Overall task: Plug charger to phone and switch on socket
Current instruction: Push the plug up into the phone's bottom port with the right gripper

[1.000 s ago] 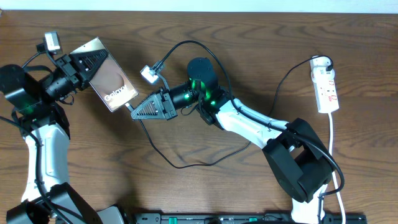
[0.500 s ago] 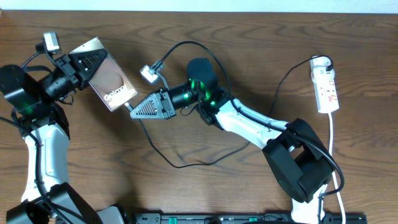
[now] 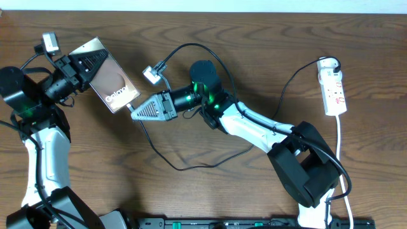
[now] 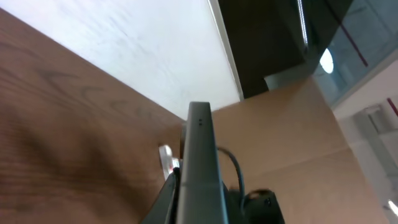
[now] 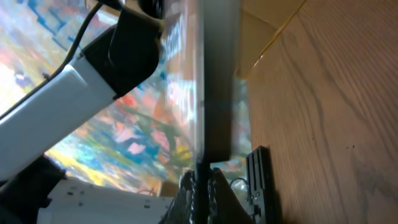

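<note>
At the left of the desk (image 3: 254,38), the left claw (image 3: 94,63) is closed on the upper end of the phone (image 3: 114,86) and holds it off the wood. The phone is tilted, its bronze-grey face with white lettering turned up toward the overhead camera. In the left wrist view the phone shows edge-on, standing straight out between the fingers.

Just right of the phone's lower end, the right claw (image 3: 135,112) is pinched shut on the plug end of the charger (image 3: 191,168). Its fingertips are a short gap away from the phone's bottom edge. The plug tip sticks out of the fingers toward that edge, but I cannot tell whether it sits in the port.

From under that claw the thin black cable drops toward the near edge of the desk. It curves right beneath the right arm, then climbs to the top end of the socket (image 3: 334,89). The socket lies flat at the far right, well apart from both claws. Its white cord (image 3: 340,146) trails down toward the near edge.
</note>
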You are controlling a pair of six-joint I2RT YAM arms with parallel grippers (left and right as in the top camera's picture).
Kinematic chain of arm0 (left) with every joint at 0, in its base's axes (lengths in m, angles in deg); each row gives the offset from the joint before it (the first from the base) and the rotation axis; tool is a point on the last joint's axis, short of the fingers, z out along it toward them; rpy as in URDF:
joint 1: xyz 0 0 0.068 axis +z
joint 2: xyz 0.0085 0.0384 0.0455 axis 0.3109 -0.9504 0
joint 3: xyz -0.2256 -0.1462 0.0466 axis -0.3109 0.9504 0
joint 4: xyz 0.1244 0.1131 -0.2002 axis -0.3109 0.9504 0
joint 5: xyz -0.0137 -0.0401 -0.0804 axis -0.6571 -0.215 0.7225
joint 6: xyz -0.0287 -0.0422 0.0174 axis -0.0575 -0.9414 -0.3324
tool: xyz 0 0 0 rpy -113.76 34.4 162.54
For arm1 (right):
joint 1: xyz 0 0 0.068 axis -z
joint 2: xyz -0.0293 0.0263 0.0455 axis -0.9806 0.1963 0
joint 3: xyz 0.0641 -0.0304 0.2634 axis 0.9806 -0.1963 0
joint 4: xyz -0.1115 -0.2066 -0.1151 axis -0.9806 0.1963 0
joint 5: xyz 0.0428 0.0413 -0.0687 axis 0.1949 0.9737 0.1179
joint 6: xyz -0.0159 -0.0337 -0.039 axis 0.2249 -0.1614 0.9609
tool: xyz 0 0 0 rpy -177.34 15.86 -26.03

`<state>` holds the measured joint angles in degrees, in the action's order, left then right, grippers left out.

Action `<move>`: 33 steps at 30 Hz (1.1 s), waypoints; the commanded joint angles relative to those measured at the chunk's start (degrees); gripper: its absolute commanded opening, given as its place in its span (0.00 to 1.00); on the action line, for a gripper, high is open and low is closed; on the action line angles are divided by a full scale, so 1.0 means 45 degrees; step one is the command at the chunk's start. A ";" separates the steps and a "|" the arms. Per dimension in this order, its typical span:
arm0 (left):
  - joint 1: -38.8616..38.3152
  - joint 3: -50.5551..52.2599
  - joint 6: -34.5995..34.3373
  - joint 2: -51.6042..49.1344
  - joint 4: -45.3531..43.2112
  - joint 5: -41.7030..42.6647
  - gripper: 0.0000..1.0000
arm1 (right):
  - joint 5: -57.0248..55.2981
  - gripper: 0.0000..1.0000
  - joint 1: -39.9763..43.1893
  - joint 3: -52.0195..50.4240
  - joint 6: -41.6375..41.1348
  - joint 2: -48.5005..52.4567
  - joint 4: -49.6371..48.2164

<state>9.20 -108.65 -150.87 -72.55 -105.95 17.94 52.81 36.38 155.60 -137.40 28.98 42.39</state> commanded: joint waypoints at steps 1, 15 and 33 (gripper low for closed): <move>-0.0087 -0.0121 -0.0024 0.0165 -0.0078 0.0777 0.08 | -0.1331 0.01 0.0044 0.0078 -0.0330 0.0063 -0.0447; 0.0058 -0.0121 -0.0083 0.0165 -0.1035 -0.0437 0.07 | -0.0296 0.01 0.0068 0.0078 -0.0335 0.0063 -0.0316; 0.0058 -0.0121 -0.0359 0.0165 -0.1035 -0.1209 0.07 | 0.0160 0.01 0.0068 0.0073 -0.0291 0.0063 -0.0335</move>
<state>9.15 -108.65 -152.18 -72.55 -109.88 13.24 52.77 36.49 155.58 -138.36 28.98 41.10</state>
